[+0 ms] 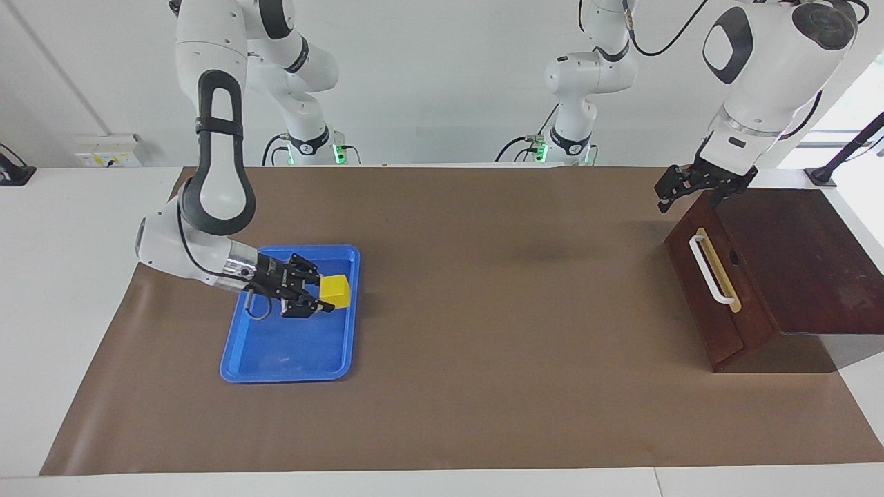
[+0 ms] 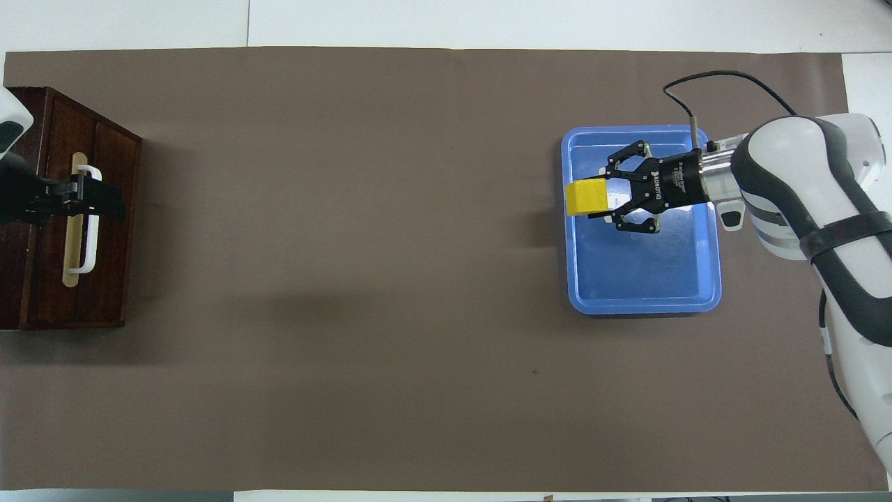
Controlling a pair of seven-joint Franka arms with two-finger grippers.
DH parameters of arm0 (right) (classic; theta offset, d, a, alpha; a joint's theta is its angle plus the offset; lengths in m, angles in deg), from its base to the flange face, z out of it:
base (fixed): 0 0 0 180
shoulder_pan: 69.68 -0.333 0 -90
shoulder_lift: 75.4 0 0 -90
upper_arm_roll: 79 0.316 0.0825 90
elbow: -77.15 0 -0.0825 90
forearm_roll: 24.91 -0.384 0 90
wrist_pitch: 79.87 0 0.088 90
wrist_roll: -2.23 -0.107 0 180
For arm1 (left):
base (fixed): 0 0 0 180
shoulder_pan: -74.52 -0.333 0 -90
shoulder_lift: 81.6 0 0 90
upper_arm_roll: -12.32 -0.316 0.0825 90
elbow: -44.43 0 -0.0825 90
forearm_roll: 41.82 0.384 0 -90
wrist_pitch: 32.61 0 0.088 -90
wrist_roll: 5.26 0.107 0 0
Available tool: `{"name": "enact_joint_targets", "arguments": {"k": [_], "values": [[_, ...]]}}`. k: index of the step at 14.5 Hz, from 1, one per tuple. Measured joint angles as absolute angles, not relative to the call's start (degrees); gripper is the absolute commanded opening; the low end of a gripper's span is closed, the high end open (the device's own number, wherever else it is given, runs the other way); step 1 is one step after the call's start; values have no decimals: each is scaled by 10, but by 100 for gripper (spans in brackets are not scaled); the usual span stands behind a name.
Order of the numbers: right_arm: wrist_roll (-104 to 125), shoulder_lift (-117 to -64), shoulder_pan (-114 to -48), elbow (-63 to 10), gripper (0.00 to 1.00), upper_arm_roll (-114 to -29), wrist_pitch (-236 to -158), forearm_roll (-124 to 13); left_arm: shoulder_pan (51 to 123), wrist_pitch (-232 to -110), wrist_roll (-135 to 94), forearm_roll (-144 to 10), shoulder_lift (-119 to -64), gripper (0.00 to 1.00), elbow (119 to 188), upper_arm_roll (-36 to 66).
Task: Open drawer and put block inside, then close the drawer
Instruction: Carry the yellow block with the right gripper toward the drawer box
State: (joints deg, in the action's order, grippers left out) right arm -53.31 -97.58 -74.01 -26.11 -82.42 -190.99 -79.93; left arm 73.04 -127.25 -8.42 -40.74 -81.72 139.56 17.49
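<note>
- The block (image 1: 337, 290), a small yellow cube, is gripped in the right end effector (image 1: 323, 298) and held over the edge of the blue tray (image 1: 290, 362), at the lower left of the facing view and the upper right of the overhead view.
- By its look the block is light, stiff and smooth-faced; a pinch on two flat faces that lie across from each other, as here, should hold it, though a smooth face could slip if the hold is shallow.
- The drawer (image 1: 718, 290) sits shut at the right edge of the facing view; its wood looks heavy and rigid, and the white bar handle (image 1: 711, 270) is the natural place to take hold.
- The left end effector (image 1: 697, 188) hangs above the drawer's upper corner; it is spread wide open.
- The facing view shows the left end effector clear of the handle, whereas in the overhead view it (image 2: 77, 199) overlaps the handle (image 2: 87, 237).
- The overhead view shows plainly the fingers clasping the block (image 2: 587, 197) at the tray's rim (image 2: 641, 307).
</note>
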Motion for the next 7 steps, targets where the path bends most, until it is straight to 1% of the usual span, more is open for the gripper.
{"name": "enact_joint_targets", "arguments": {"k": [2,7], "values": [[-589,-976,-791,-241,0,-824,-1927,-800,730,-1272,-84,-407,-817,100,1396,175],[-709,-978,-919,-234,0,-822,-2031,-802,730,-1272,-84,-407,-817,100,1396,175]]}}
